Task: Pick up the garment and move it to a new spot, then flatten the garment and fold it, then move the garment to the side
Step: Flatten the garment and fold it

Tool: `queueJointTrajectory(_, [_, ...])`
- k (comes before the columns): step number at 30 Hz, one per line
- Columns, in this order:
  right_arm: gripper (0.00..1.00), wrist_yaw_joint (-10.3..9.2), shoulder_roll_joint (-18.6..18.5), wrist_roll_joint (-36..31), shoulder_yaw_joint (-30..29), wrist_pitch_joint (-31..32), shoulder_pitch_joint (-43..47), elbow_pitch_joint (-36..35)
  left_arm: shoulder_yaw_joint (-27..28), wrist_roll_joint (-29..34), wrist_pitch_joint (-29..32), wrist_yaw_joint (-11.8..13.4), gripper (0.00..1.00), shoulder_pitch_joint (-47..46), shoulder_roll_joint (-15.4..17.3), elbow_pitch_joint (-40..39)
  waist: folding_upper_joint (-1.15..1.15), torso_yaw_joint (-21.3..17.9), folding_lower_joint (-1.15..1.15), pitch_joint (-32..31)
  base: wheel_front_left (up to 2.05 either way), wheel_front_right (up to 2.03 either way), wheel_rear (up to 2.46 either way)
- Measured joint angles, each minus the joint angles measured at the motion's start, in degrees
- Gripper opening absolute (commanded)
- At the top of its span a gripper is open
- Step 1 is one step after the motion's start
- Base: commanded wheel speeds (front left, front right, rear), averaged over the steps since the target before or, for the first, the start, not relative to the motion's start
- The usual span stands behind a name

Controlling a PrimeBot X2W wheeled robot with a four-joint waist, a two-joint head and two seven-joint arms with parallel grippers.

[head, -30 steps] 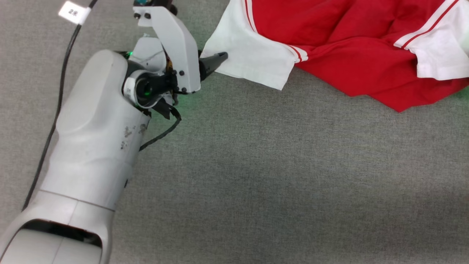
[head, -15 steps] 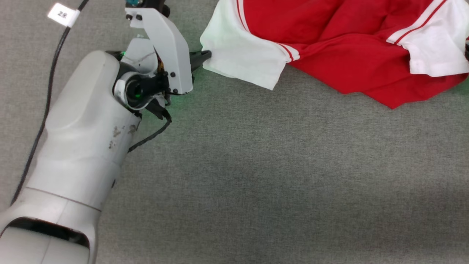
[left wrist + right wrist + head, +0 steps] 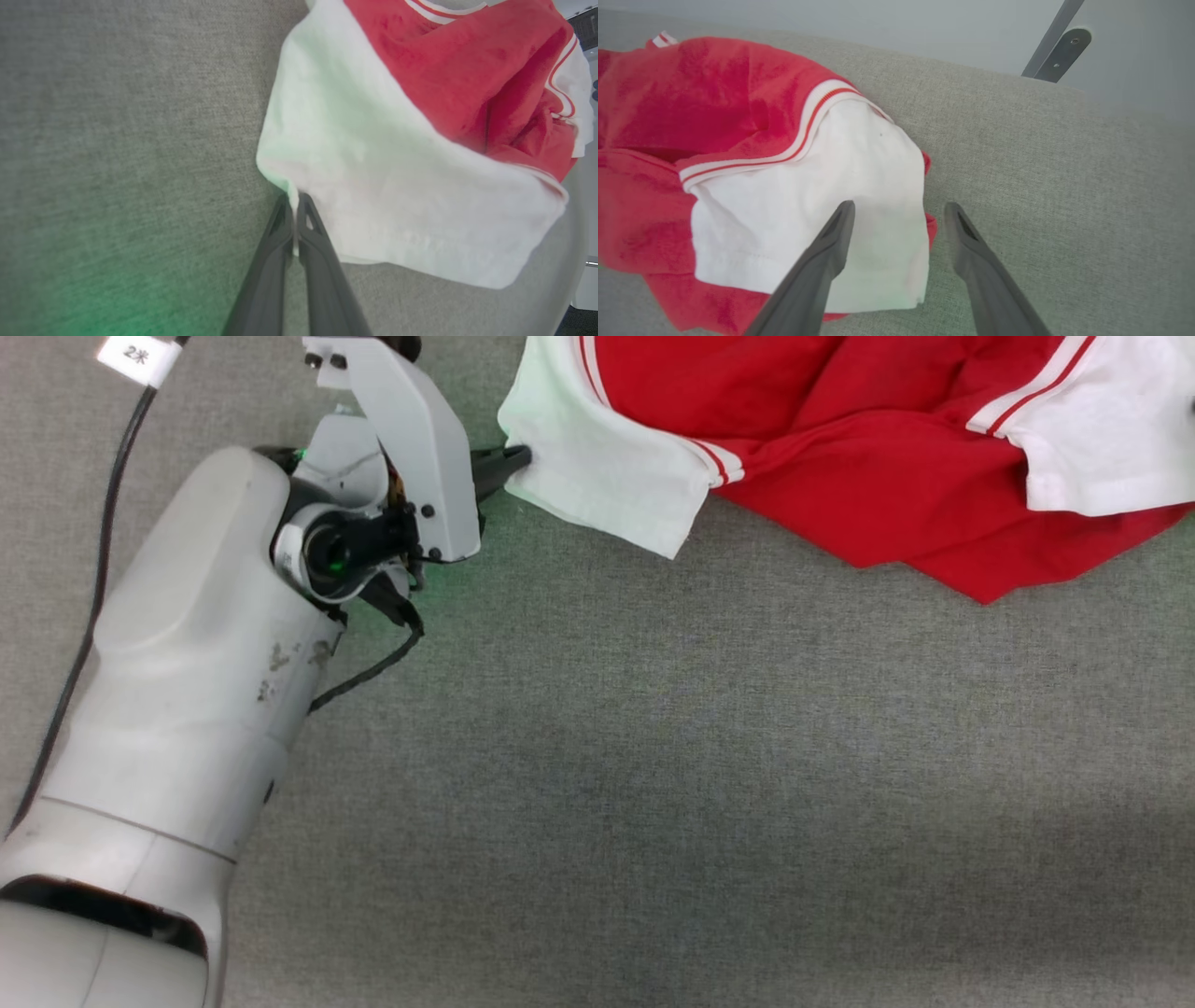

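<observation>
The garment (image 3: 840, 439) is a red T-shirt with white sleeves and striped bands, lying rumpled at the top of the head view on grey fabric. My left gripper (image 3: 518, 457) is shut on the hem edge of its left white sleeve (image 3: 597, 476). The left wrist view shows both dark fingers (image 3: 322, 261) pinching that sleeve's edge (image 3: 373, 177). My right gripper (image 3: 901, 210) is open above the other white sleeve (image 3: 822, 205), one finger over the cloth, the other over the grey surface beside it.
The grey fabric surface (image 3: 653, 784) stretches wide below the garment. A black cable with a white label (image 3: 135, 355) runs along the left side past my left forearm (image 3: 187, 663). A metal bracket (image 3: 1057, 51) stands beyond the surface's far edge.
My left gripper has closed on the left sleeve's edge. The picture has shifted a little left and up, so the camera moved. The log says my right gripper opened.
</observation>
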Motion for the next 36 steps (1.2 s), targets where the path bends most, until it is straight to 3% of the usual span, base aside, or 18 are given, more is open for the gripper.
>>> queueJointTrajectory(9, [1.00, 0.00, 0.46, -0.85, 0.76, 3.07, -1.51, -0.04, -2.32, -1.88, -1.22, 0.00, 0.00, -1.32, -0.10, 0.32, 0.00, 0.68, 0.00, 0.90, 0.00, 0.00, 0.00])
queueJointTrajectory(11, [0.48, 0.00, 0.63, -0.83, 0.93, 3.00, -1.76, 0.13, -2.87, -2.16, -1.44, 0.00, 0.00, -1.58, -0.11, 0.36, 0.00, 0.92, 0.00, 1.00, 0.00, 0.00, 0.00])
queueJointTrajectory(13, [0.38, 0.00, 0.67, -0.74, 1.21, 3.12, -1.82, 0.13, -3.39, -2.65, -1.74, 0.00, 0.00, -1.59, -0.09, 0.36, 0.00, 1.08, 0.00, 0.99, 0.00, 0.00, 0.00])
queueJointTrajectory(14, [0.14, 0.00, 0.66, -0.68, 1.34, 3.32, -1.82, 0.14, -3.64, -2.96, -1.78, 0.00, 0.00, -1.64, -0.04, 0.36, 0.00, 1.13, 0.00, 0.96, 0.00, 0.00, 0.00])
queueJointTrajectory(15, [0.00, 0.00, 0.65, -0.63, 1.41, 3.35, -1.81, 0.16, -3.87, -3.12, -1.86, 0.00, 0.00, -1.66, 0.01, 0.34, 0.00, 1.17, 0.00, 0.95, 0.00, 0.00, 0.00])
queueJointTrajectory(29, [0.00, 0.00, 0.78, -0.21, 0.74, 1.88, -1.85, 1.69, -6.89, -6.51, -3.24, 0.01, 0.00, -1.98, 0.45, 0.94, 0.00, 0.98, 0.00, -0.27, 0.00, 0.00, 0.00])
queueJointTrajectory(30, [0.40, 0.00, 0.90, -0.14, 0.60, 2.24, -1.86, 2.22, -7.08, -6.68, -3.24, 0.01, 0.00, -1.98, 0.45, 1.02, 0.00, 0.97, 0.00, -0.42, 0.00, 0.00, 0.00])
queueJointTrajectory(31, [1.00, 0.00, 0.91, -0.13, 0.44, 2.34, -1.85, 2.52, -7.23, -7.01, -3.23, 0.01, 0.00, -1.98, 0.47, 1.07, 0.00, 0.98, 0.00, -0.50, 0.00, 0.00, 0.00])
queueJointTrajectory(36, [1.00, 0.00, 1.25, -0.49, -0.86, 2.31, -1.91, 4.76, -8.08, -7.60, -3.59, 0.01, 0.00, -2.28, 0.64, 0.75, 0.00, 1.17, 0.00, 0.17, 0.00, 0.00, 0.00])
